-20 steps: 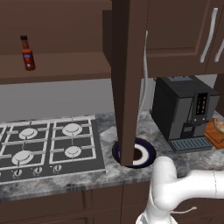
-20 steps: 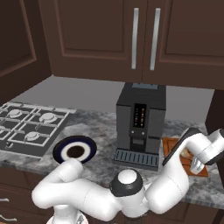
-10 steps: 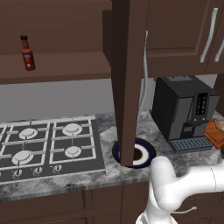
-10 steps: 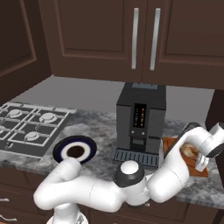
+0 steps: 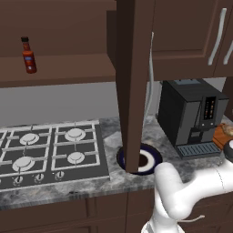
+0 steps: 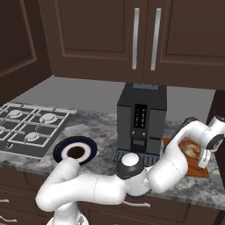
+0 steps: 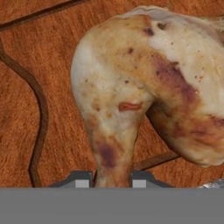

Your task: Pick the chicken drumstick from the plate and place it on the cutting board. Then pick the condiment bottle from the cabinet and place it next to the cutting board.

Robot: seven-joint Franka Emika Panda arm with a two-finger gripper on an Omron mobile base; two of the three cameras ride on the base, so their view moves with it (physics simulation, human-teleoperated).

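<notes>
The claw (image 7: pixel 107 180) is clamped on the narrow bone end of the browned, pale-skinned chicken drumstick (image 7: pixel 144 92), one dark fingertip on each side of it. The drumstick is over the reddish-brown wooden cutting board (image 6: pixel 198 168), which lies on the grey speckled stone desk (image 6: pixel 99 128) just right of the black coffee machine (image 6: pixel 141 118). Whether the meat touches the board cannot be told. The round navy-rimmed plate (image 6: pixel 64 146) with a brown centre sits between the silver gas hob (image 5: pixel 50 152) and the machine. Far left, the slim red-orange condiment bottle (image 5: pixel 28 55) stands upright on the shelf of the dark brown wall cabinet (image 5: pixel 68 68).
</notes>
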